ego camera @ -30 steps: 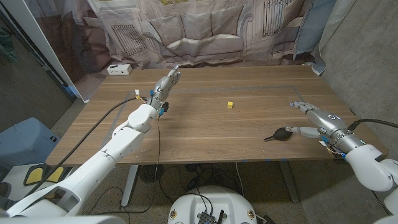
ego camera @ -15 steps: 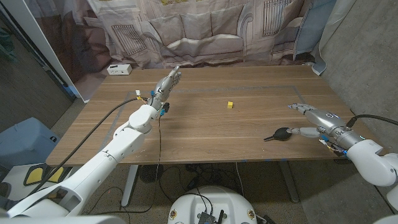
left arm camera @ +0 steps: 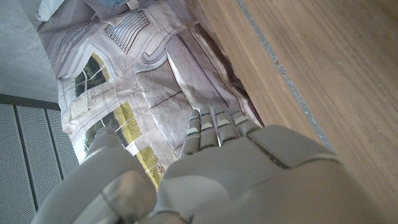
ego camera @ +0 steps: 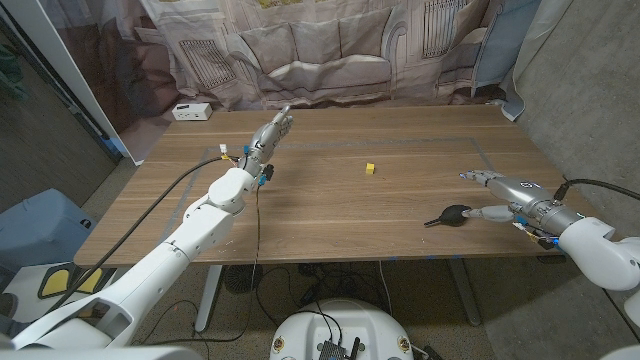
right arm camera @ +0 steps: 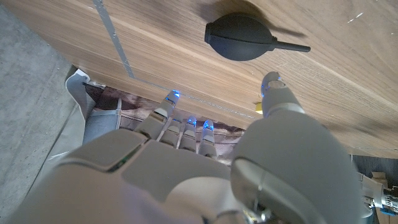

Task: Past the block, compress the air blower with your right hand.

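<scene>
A wooden bench carries a small white box at its far left corner, a printed cloth showing a sofa and building fronts hangs behind it, and a pale blue bin stands on the floor at left.

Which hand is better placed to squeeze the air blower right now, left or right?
Right. The right hand is open next to the black air blower at the table's near right edge. The left hand is across the table near the far left, well beyond the yellow block.
</scene>
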`<action>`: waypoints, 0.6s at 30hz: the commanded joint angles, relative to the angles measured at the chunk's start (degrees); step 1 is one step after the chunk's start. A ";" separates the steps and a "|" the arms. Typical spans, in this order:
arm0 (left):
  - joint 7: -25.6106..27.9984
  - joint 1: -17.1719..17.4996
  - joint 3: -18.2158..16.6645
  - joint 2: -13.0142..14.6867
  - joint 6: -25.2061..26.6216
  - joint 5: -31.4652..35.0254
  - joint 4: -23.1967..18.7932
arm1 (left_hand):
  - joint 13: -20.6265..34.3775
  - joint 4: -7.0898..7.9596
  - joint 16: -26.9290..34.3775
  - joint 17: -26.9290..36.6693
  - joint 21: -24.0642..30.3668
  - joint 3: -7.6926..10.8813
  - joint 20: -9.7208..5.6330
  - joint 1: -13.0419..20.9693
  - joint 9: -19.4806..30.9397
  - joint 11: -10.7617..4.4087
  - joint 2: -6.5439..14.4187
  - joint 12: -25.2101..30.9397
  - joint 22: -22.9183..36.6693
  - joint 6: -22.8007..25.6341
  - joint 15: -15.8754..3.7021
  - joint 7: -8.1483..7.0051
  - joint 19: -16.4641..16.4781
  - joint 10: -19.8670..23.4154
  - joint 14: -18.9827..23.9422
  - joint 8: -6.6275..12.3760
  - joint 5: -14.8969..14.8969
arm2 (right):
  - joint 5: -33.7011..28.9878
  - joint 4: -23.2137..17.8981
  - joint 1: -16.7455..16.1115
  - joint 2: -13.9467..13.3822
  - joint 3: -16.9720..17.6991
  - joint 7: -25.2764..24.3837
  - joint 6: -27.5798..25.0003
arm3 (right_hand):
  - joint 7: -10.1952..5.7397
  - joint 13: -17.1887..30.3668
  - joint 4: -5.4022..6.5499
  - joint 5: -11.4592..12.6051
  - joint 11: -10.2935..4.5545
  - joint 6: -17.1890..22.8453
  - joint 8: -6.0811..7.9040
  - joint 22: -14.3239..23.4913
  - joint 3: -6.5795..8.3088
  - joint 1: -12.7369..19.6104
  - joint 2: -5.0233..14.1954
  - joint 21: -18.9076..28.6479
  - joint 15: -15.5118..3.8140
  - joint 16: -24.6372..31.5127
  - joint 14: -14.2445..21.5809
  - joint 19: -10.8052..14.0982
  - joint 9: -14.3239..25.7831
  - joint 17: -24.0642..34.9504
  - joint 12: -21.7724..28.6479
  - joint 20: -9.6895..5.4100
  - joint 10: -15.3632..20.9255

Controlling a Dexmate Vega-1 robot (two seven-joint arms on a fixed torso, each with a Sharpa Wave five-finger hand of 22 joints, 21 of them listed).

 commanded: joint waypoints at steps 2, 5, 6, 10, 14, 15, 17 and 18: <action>-0.08 -0.23 0.18 -0.12 0.33 0.05 0.03 | 0.14 -0.43 -0.11 0.31 0.04 0.01 0.63 0.15 0.14 0.13 0.54 -0.10 0.24 0.35 0.14 -0.08 0.15 0.57 0.38 -0.14 -0.04 | 1.09 -0.21 1.45 -0.96 0.46 5.10 0.31 | -0.16 0.08 -0.04 -0.11 -0.48 -0.39 0.34 0.02 0.68 1.14 0.00 0.05 -0.74 0.54 0.27 0.66 0.21 -0.08 0.24 -1.00 0.22; 0.01 -0.27 0.21 -0.17 0.33 0.14 0.06 | 0.14 -0.45 -0.12 0.31 0.02 0.02 0.65 0.16 0.15 0.13 0.55 -0.10 0.24 0.40 0.12 -0.03 0.13 0.62 0.39 -0.13 -0.04 | 1.01 -0.04 1.98 -1.49 0.19 5.92 0.40 | -0.34 0.06 -0.06 -0.11 -0.75 -0.36 0.38 0.02 0.82 1.51 0.05 0.06 -0.76 0.58 0.38 0.76 0.20 -0.09 0.29 -1.02 0.32; 0.07 -0.27 0.21 -0.20 0.37 0.13 0.09 | 0.14 -0.46 -0.11 0.31 0.02 0.02 0.64 0.17 0.15 0.15 0.56 -0.10 0.24 0.40 0.10 -0.06 0.14 0.61 0.40 -0.14 -0.04 | 1.08 0.07 2.24 -1.73 0.05 6.27 0.42 | -0.33 0.06 -0.06 -0.11 -0.78 -0.34 0.40 0.02 0.85 1.59 0.07 0.05 -0.78 0.58 0.38 0.78 0.20 -0.09 0.29 -1.02 0.33; 0.00 -0.33 0.29 -0.49 0.33 -0.08 0.43 | 0.14 -0.49 -0.12 0.31 0.02 0.02 0.67 0.18 0.15 0.23 0.57 -0.09 0.24 0.38 0.11 -0.05 0.18 0.69 0.40 -0.15 -0.05 | 1.62 0.73 3.48 -2.95 -0.60 7.76 0.59 | -0.43 0.00 -0.08 -0.12 -0.68 0.61 0.84 0.01 1.15 2.58 0.08 -0.05 -0.77 0.54 0.35 0.75 0.20 -0.13 0.38 -0.99 0.54; 0.13 -0.34 0.31 -0.62 0.13 -0.01 0.56 | 0.14 -0.52 -0.12 0.31 -0.01 0.03 0.75 0.20 0.15 0.19 0.60 -0.09 0.25 0.47 0.11 -0.14 0.13 0.73 0.43 -0.13 -0.05 | 2.04 1.08 4.17 -3.87 -0.94 9.10 0.53 | -0.42 -0.04 -0.02 -0.17 -0.28 1.04 1.00 0.01 1.25 3.08 0.00 -0.09 -0.88 0.54 0.40 0.81 0.20 -0.15 0.46 -1.62 0.75; 0.19 -0.28 0.29 -0.67 0.09 -0.05 0.56 | 0.14 -0.53 -0.12 0.31 -0.01 0.03 0.75 0.20 0.15 0.18 0.60 -0.07 0.25 0.48 0.17 -0.14 0.14 0.78 0.44 -0.13 -0.05 | 2.11 1.16 4.33 -4.13 -1.04 9.45 0.47 | -0.34 -0.04 0.00 -0.17 -0.24 1.03 0.99 0.00 1.27 3.16 -0.01 -0.11 -0.88 0.54 0.40 0.80 0.20 -0.16 0.47 -1.64 0.78; 0.42 -0.15 0.28 -0.69 0.13 0.01 0.49 | 0.14 -0.54 -0.12 0.31 -0.02 0.03 0.79 0.20 0.15 0.21 0.61 -0.07 0.25 0.50 0.20 -0.09 0.14 0.80 0.44 -0.13 -0.05 | 2.49 1.38 4.66 -4.63 -1.24 10.14 0.55 | -0.37 -0.05 0.02 -0.18 -0.29 1.04 0.99 0.00 1.30 3.27 0.01 -0.11 -0.95 0.55 0.41 0.82 0.20 -0.16 0.48 -1.72 0.82; 0.44 -0.09 0.26 -0.72 0.16 -0.07 0.48 | 0.15 -0.54 -0.12 0.31 -0.01 0.03 0.78 0.20 0.15 0.19 0.61 -0.07 0.25 0.50 0.19 -0.04 0.15 0.80 0.44 -0.13 -0.05 | 2.50 1.46 4.78 -4.88 -1.35 10.36 0.60 | -0.29 -0.05 0.03 -0.18 -0.30 1.03 0.99 0.00 1.33 3.34 0.06 -0.12 -0.92 0.55 0.41 0.82 0.20 -0.15 0.47 -1.73 0.80</action>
